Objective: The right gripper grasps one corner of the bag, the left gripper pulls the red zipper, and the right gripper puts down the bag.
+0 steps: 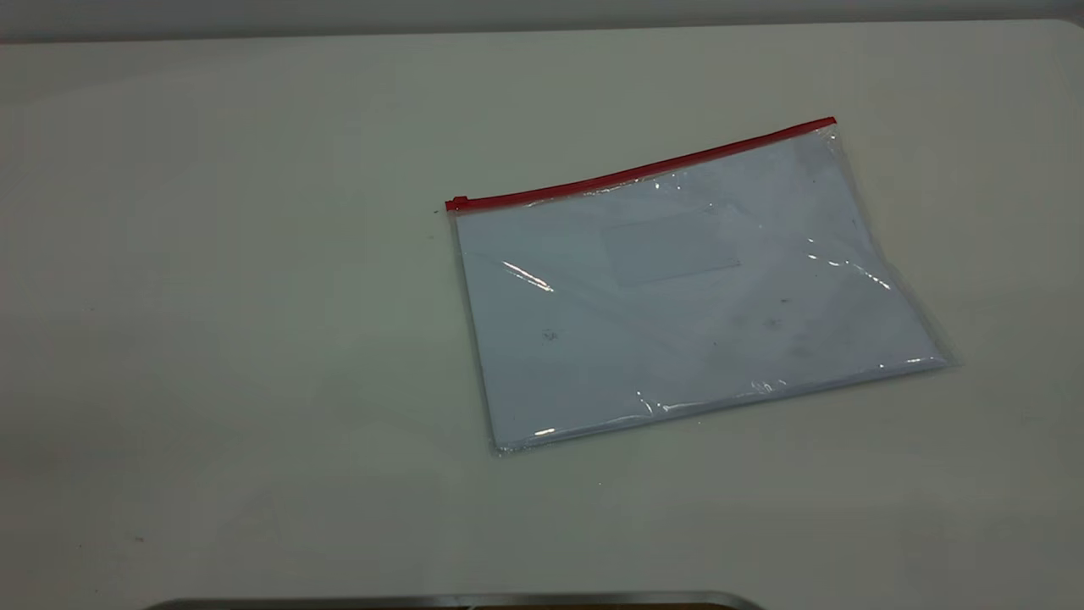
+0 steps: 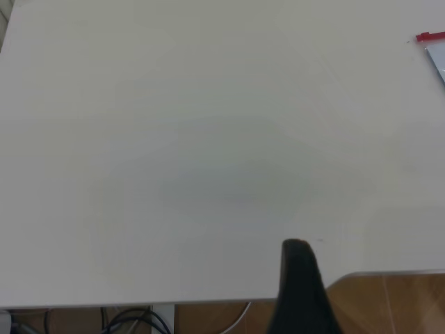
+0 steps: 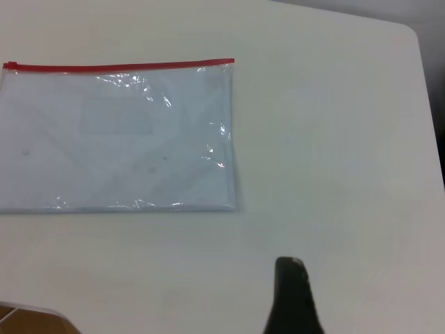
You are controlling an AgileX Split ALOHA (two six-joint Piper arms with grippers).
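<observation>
Clear bag (image 1: 677, 288) flat on the white table (image 1: 212, 296), lying toward 2 o'clock from the table's middle in the exterior view, skewed a little. Red zipper (image 1: 644, 172) along the far edge; slider (image 1: 457, 203) at the 9 o'clock end of that strip. Flat and let go like this fits either a bag waiting for a corner grasp or one already zipped and set back down; whether the seam is sealed, impossible to tell.

For a good corner grasp, if that comes: low approach, thin film pinched close to the zipper strip, away from the slider, to leave its path free.

Left pincer: only one dark finger (image 2: 300, 285) in its wrist view, over the table's edge, well apart from the slider. Right pincer: one finger (image 3: 292, 296) seen, near the bag's short side, touching nothing. Opening of either: cannot tell.
</observation>
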